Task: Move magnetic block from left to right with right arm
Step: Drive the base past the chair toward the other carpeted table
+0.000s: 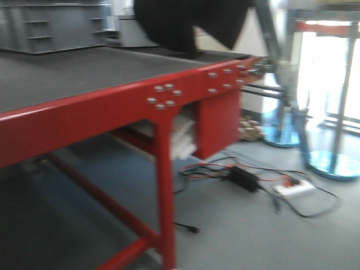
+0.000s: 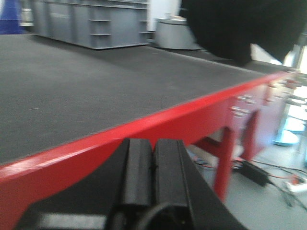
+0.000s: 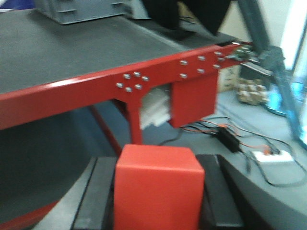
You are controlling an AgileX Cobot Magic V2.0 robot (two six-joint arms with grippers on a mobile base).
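The magnetic block [image 3: 158, 187], a plain bright red cube, fills the bottom middle of the right wrist view. My right gripper [image 3: 158, 165] is shut on it, one black finger [image 3: 96, 191] pressed against each side. It hangs below and in front of the red table edge [image 3: 72, 93], over the grey floor. In the left wrist view my left gripper [image 2: 153, 146] is shut with nothing between its fingers, just in front of the table's red edge [image 2: 158, 122]. Neither gripper nor the block shows in the front view.
A red-framed table with a dark grey mat top [image 1: 73, 73] fills the left of the front view. Grey crates [image 2: 91, 21] stand at its far side. A red leg [image 1: 166, 191], cables, a black power brick [image 1: 244, 177] and a white power strip [image 1: 295, 188] occupy the floor.
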